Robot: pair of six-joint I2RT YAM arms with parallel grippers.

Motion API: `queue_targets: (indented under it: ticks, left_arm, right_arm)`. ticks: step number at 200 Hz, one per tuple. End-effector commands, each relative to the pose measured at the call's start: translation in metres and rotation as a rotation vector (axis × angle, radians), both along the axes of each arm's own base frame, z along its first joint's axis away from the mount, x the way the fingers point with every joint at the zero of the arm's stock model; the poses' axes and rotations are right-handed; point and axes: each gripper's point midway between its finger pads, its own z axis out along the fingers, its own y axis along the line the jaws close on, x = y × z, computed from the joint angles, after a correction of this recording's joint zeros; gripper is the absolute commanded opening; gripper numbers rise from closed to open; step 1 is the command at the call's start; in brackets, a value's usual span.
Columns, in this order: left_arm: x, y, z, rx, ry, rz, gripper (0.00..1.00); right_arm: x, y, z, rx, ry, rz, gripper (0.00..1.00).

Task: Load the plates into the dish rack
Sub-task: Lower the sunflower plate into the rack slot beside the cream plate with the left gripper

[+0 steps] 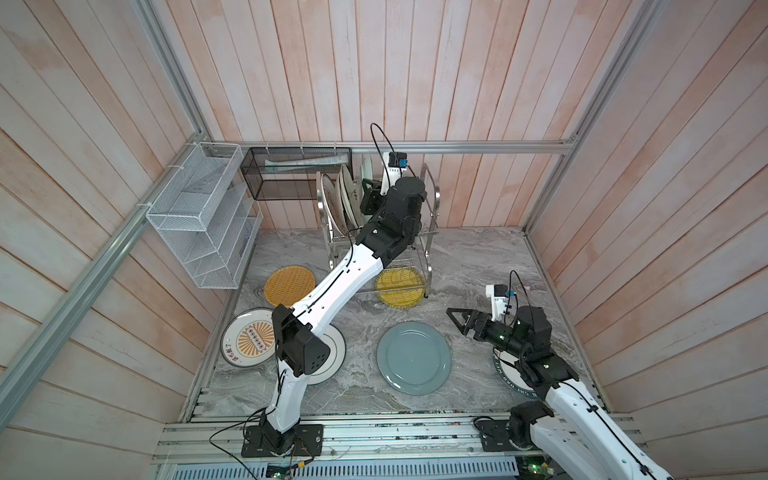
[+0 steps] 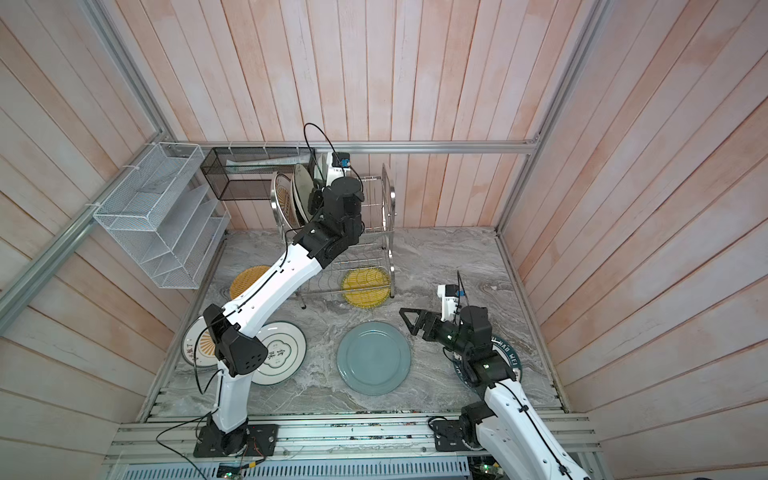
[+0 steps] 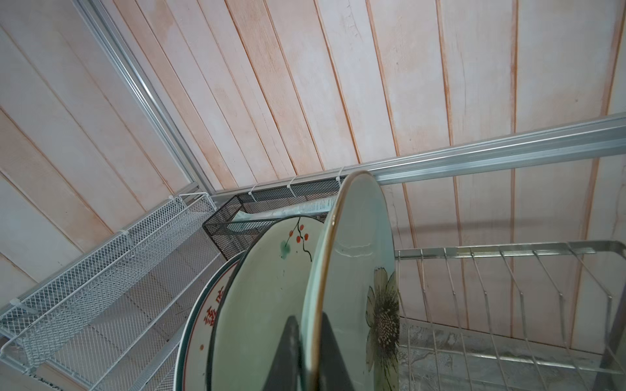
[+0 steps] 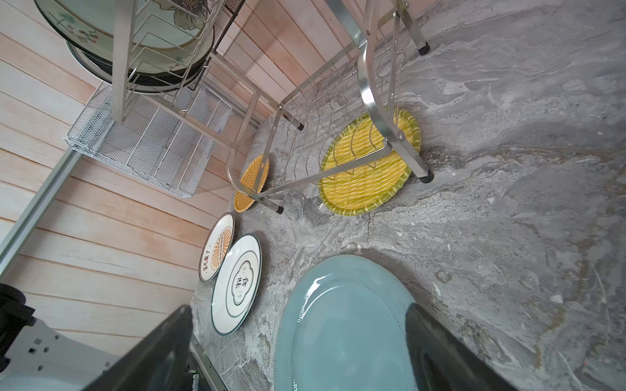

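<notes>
The left fingers are closed on the rim of a pale green flower plate. This plate stands upright at the upper tier of the dish rack, just beside a cherry-print plate. The right fingers are spread wide and hold nothing; they hover in front of the rack, above the counter, near a grey-blue plate. 1 yellow woven plate lies under the rack.
</notes>
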Motion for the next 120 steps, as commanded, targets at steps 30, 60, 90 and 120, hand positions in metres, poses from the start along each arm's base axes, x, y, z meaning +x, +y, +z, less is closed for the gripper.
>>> queue_targets:
  ticks: [30,60,90,120]
  left_arm:
    - [0.001,0.004,0.007,-0.116,-0.053,-0.011,0.0]
    - [0.0,0.004,0.001,-0.132,-0.041,-0.012,0.0]
    - [-0.002,0.004,-0.002,-0.163,-0.031,-0.03,0.12]
    - [-0.005,0.006,0.0,-0.187,-0.033,-0.042,0.16]
  right_arm:
    - [-0.004,0.002,-0.006,-0.003,0.005,0.018,0.98]
    - [-0.005,0.003,-0.007,-0.004,0.009,0.02,0.98]
    - [-0.004,0.003,-0.009,-0.005,0.012,0.019,0.98]
    - [-0.005,0.003,-0.01,-0.003,0.012,0.022,0.98]
